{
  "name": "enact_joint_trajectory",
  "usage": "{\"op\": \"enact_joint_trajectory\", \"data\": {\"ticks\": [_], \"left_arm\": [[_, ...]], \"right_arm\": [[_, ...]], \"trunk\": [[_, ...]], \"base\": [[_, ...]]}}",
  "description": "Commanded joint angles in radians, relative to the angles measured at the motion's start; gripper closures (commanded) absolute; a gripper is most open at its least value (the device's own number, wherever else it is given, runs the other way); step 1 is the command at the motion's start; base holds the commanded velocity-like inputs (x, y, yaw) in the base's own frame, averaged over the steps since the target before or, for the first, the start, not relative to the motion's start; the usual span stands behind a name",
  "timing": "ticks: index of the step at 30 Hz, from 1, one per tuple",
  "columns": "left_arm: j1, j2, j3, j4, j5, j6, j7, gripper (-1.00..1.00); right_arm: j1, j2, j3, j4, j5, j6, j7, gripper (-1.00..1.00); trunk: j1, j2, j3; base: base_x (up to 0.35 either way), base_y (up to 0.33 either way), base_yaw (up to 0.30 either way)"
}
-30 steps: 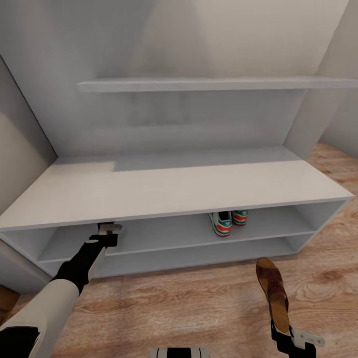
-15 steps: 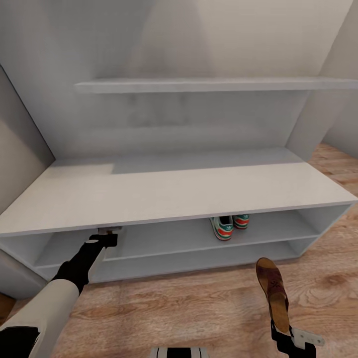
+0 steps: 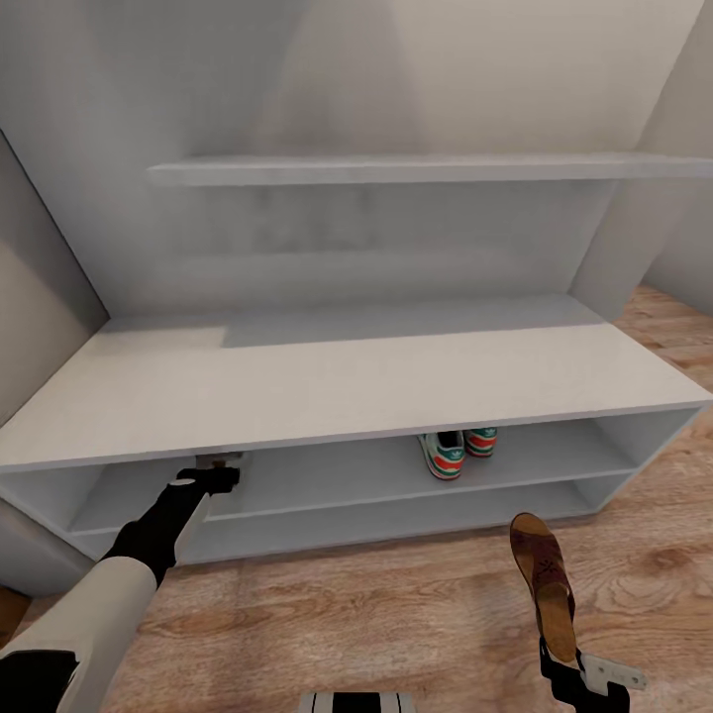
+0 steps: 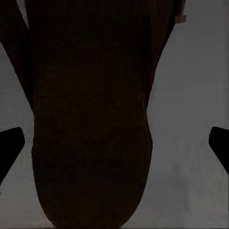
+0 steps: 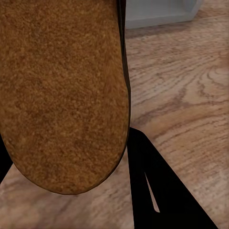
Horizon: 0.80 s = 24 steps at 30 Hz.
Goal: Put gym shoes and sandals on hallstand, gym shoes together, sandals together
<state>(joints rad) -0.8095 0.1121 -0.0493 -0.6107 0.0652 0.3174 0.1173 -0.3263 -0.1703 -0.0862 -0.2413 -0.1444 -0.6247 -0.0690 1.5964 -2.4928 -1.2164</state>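
Above the corridor floor [image 3: 327, 604], the right gripper [image 3: 584, 683] held a sandal [image 3: 545, 584], its length pointing toward the hallstand [image 3: 347, 381]; the left gripper [image 3: 220, 463]'s state was unclear.

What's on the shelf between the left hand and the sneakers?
Nothing: in the head view the upper shelf is bare between the left hand and the gym shoes.

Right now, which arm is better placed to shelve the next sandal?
Right. The right gripper holds a sandal over the floor facing the rack; the left gripper, open, is inside it with the other sandal.
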Motion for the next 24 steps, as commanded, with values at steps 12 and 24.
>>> {"op": "enact_joint_trajectory", "data": {"ticks": [12, 24], "left_arm": [[0.001, 0.0, -0.006, 0.002, 0.007, -0.004, 0.007, -1.0], [0.001, 0.0, -0.006, 0.002, 0.007, -0.007, 0.005, -1.0]], "right_arm": [[0.0, 0.0, 0.0, 0.0, -0.009, -0.003, 0.003, 1.0], [0.0, 0.0, 0.0, 0.0, -0.009, -0.003, 0.003, 1.0]], "trunk": [[0.0, 0.0, -0.001], [0.0, 0.0, -0.001]], "base": [[-0.137, 0.0, 0.0], [-0.332, 0.0, 0.0]]}}
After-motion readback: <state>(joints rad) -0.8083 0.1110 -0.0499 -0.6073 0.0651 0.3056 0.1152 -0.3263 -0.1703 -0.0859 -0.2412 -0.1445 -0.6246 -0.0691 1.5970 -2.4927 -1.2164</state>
